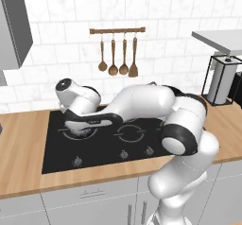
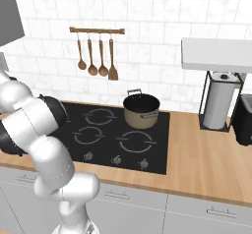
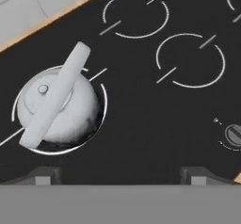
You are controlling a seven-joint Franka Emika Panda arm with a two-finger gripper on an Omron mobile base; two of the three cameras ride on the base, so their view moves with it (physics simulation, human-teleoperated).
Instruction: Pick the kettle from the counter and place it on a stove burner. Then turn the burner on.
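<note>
The silvery kettle [image 3: 75, 115] stands upright inside the double ring of a stove burner [image 3: 102, 106] on the black cooktop [image 3: 141, 124], its pale handle lying across its lid. In the left base view the kettle [image 1: 84, 131] peeks out under the hand at the cooktop's front left. My gripper [image 3: 120, 178] hovers above the glass, open, with nothing between its fingertips [image 3: 42, 177]. The kettle lies ahead of the left fingertip, apart from it. The wooden counter [image 2: 206, 154] surrounds the cooktop.
A tan pot [image 2: 141, 111] stands on the back right of the cooktop. Round knobs [image 2: 116, 159] line its front edge, one near the hand [image 3: 234, 134]. Wooden utensils [image 2: 96, 56] hang on the wall. A paper towel holder [image 2: 216, 105] stands at the right.
</note>
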